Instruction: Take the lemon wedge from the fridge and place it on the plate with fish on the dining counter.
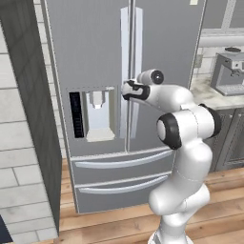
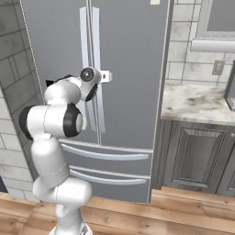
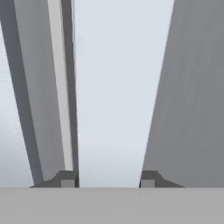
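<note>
- Left base view: the fridge (image 1: 95, 95) stands tall and grey with both upper doors shut, its two long pale handles (image 1: 130, 71) running side by side down the middle seam. The dispenser (image 1: 93, 113) sits in the left door at about 9 o'clock from the robot's wrist, and the two bottom drawers (image 1: 121, 174) lie below, at 6 o'clock from it. The white arm rises from the lower right and bends over to the seam — the gripper (image 1: 125, 89) is right at the handles, touching or all but touching them.
- Left base view, off to the side: at 3 o'clock from the fridge a marble-topped counter (image 1: 209, 95) carries a grey coffee machine (image 1: 229, 74), with dark cabinets (image 1: 233, 138) beneath and a wooden floor (image 1: 95, 224) in front.
- Right base view: the arm comes up from the lower left, and the hand reaches the pair of handles at mid-height of the doors; the gripper (image 2: 107, 76) sits against the right-hand one.
- Hand view: the two dark fingers (image 3: 66, 178) stand either side of a broad pale bar — the handle (image 3: 111, 96) — which runs up between them to 12 o'clock. The fingers are clenched around that handle, one on each flank, with grey door steel beyond.
- The lemon wedge is behind the closed fridge doors if anywhere; I cannot see it.
</note>
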Robot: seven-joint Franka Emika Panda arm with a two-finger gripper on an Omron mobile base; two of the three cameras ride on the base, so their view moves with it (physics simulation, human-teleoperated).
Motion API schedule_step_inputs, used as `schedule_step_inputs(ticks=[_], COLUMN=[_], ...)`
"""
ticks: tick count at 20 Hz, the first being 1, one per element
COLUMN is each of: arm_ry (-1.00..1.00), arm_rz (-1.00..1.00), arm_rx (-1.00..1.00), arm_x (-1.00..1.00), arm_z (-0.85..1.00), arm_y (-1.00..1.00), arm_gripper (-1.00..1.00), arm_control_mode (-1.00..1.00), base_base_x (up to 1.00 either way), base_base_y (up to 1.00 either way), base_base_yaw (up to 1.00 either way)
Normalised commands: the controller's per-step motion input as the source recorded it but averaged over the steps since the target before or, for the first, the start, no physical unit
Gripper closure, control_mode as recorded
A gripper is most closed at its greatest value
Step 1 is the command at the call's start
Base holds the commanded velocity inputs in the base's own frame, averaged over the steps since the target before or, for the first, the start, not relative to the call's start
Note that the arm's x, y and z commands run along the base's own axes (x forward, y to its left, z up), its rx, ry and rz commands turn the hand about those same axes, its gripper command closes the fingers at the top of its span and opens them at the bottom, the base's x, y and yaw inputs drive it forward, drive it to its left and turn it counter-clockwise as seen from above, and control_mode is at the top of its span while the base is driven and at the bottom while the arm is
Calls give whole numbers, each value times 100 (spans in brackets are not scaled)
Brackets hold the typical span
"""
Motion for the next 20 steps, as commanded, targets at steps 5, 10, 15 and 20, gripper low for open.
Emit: schedule_step_inputs(ticks=[5,10,15,20], arm_ry=[-3,-6,-3,0], arm_rz=[-6,-11,-15,-22], arm_rx=[2,10,16,21], arm_x=[-95,-100,-100,-100], arm_z=[0,0,0,14], arm_y=[-26,-45,-53,-46], arm_gripper=[100,100,100,-100], arm_control_mode=[-100,-100,-100,-100], base_base_x=[0,0,0,0], base_base_y=[0,0,0,0], base_base_yaw=[0,0,0,0])
